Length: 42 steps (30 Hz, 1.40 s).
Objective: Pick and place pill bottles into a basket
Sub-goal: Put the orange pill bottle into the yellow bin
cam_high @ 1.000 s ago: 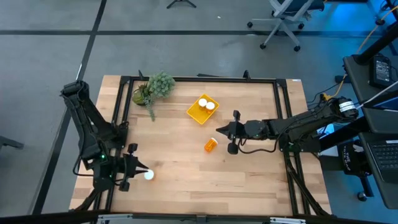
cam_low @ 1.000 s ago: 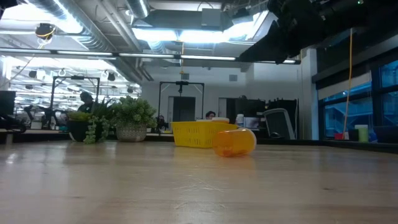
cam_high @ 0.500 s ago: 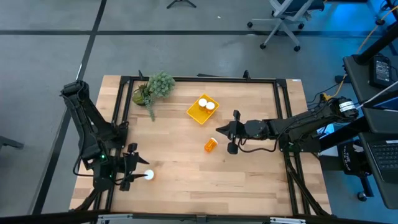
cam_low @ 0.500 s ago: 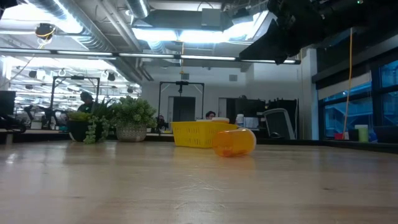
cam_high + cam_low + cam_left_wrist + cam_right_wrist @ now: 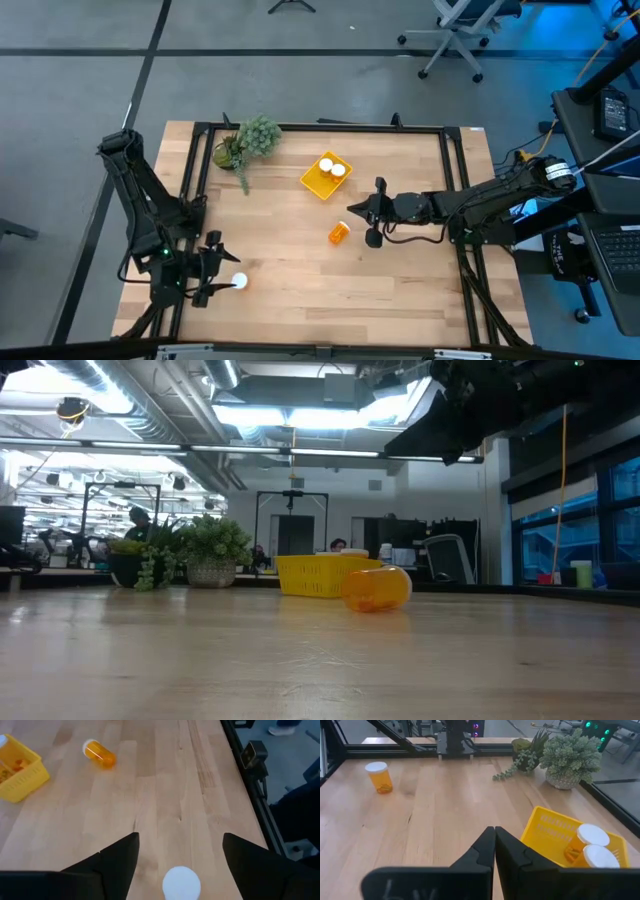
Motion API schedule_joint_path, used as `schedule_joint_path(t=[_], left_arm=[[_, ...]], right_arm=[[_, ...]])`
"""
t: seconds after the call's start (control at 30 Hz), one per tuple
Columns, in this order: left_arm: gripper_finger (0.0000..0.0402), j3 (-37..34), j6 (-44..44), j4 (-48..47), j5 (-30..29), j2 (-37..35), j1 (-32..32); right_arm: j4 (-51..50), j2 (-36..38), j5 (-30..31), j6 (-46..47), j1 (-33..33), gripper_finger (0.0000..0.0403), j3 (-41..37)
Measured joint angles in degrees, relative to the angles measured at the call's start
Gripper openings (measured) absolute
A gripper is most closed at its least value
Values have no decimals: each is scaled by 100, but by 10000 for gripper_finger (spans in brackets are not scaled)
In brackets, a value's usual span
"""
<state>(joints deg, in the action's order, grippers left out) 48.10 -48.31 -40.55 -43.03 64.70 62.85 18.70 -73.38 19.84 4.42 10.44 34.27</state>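
Observation:
One pill bottle (image 5: 238, 283) stands upright on its base near the table's left front corner; its white cap (image 5: 181, 882) shows between the fingers of my open left gripper (image 5: 180, 840), which stand on either side of it with a gap. A second orange pill bottle (image 5: 340, 233) lies on its side mid-table. My right gripper (image 5: 351, 208) is shut and holds nothing, just beyond and to the right of that bottle. The yellow basket (image 5: 318, 180) at centre back holds two upright pill bottles (image 5: 590, 835).
A green potted plant (image 5: 252, 140) stands at the table's back left, with trailing stems on the wood. A black frame rail (image 5: 320, 126) runs around the table. Bare wood lies between the lying bottle (image 5: 377, 588) and the basket (image 5: 318, 574).
My left gripper has opened near the white-capped pill bottle, which stays standing upright on the table where it was.

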Motion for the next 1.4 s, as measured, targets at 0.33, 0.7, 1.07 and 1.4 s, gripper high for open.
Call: schedule_joint_path(t=[0.33,0.7,1.07,1.4], left_arm=[[279,0,-1186,-91,297,807,21],[279,-2,-2609,-88,92,1873,265],[279,-2,-3631,-92,-518,2759,534],[279,-2,-4307,-54,-511,3373,575]], right_arm=[[-4,0,0,-17,0,17,1],[-22,0,-48,-37,88,17,1],[-42,0,-61,-40,370,17,1],[-37,0,-61,-55,378,17,1]])
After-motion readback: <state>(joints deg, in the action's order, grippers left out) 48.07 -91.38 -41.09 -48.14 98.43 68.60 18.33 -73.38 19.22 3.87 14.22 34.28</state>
